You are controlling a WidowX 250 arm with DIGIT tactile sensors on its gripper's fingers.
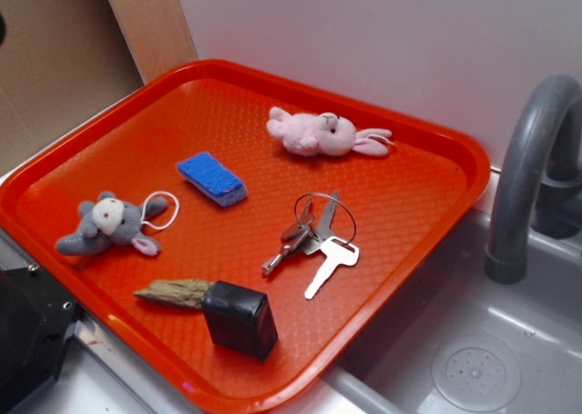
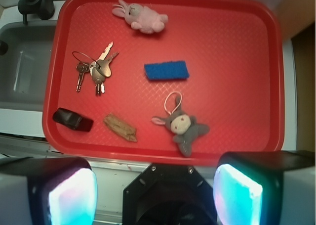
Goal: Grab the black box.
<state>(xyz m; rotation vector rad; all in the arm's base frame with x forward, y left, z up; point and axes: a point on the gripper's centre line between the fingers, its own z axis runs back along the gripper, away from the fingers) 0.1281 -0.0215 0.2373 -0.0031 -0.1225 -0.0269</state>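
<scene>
Glossy black box [image 1: 240, 318], rounded edges

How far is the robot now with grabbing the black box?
Nothing looks done yet. The black box lies untouched on the red tray, beside the wood sliver. The gripper is open, holds nothing, and sits above the tray's near edge. Left: move over the box, descend, close.

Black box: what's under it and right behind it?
The small glossy black box sits directly on the red plastic tray. The brown wood sliver lies beside it, a small gap away; the sliver's near end is hidden by the box.
</scene>
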